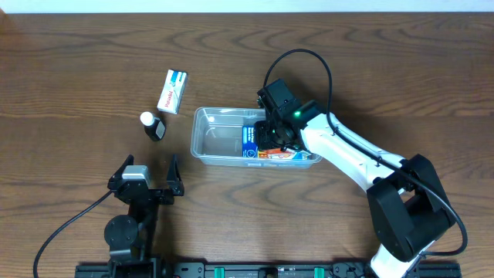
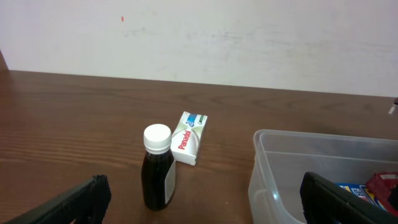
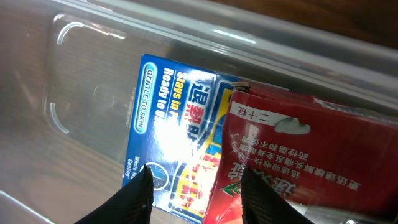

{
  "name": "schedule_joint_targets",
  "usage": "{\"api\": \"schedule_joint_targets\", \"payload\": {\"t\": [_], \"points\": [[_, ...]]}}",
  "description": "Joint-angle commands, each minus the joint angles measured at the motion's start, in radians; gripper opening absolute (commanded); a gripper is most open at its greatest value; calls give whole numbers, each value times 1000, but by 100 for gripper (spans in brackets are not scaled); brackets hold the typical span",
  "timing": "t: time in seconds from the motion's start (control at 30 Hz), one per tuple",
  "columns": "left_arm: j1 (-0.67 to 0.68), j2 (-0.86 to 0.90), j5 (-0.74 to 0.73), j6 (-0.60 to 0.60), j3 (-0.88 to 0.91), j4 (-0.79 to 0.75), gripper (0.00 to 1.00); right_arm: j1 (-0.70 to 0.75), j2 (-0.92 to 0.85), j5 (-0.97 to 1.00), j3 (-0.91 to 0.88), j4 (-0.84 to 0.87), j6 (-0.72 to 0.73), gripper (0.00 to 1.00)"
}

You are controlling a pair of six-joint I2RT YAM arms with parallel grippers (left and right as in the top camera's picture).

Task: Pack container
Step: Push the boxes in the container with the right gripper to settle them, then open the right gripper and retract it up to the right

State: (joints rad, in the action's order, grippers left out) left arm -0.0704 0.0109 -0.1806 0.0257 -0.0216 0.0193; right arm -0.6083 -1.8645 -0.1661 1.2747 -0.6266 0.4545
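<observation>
The clear plastic container [image 1: 202,116] lies mid-table; its wall shows in the left wrist view [image 2: 273,162] and the right wrist view [image 3: 186,25]. Inside it a blue box [image 1: 250,143] [image 3: 174,124] lies flat, with a red box [image 1: 282,154] [image 3: 311,162] overlapping its right side. My right gripper [image 1: 274,137] [image 3: 196,183] hovers just over both boxes. Its jaws are partly open, and each box reaches out past a finger. My left gripper [image 1: 150,166] [image 2: 202,183] stands wide open and empty near the table's front, left of the container.
A white Panadol box [image 1: 172,91] [image 2: 189,138] lies on the table to the container's left. A small dark bottle with a white cap [image 1: 153,125] [image 2: 157,168] stands just in front of it, between the left gripper and that box.
</observation>
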Motion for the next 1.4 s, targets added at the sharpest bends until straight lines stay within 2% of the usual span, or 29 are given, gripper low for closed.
{"api": "schedule_joint_targets", "payload": {"t": [0.0, 0.37, 0.7, 1.37], "points": [[-5, -6, -18, 1, 18, 33, 98, -33, -43, -56, -12, -11, -15, 44], [-5, -6, -18, 1, 18, 33, 98, -29, -21, -38, -4, -29, -26, 43], [-5, -6, -18, 1, 18, 33, 98, 5, 99, 134, 15, -176, -26, 44], [-5, -6, -18, 1, 18, 33, 98, 36, 99, 256, 25, -249, -59, 45]]}}
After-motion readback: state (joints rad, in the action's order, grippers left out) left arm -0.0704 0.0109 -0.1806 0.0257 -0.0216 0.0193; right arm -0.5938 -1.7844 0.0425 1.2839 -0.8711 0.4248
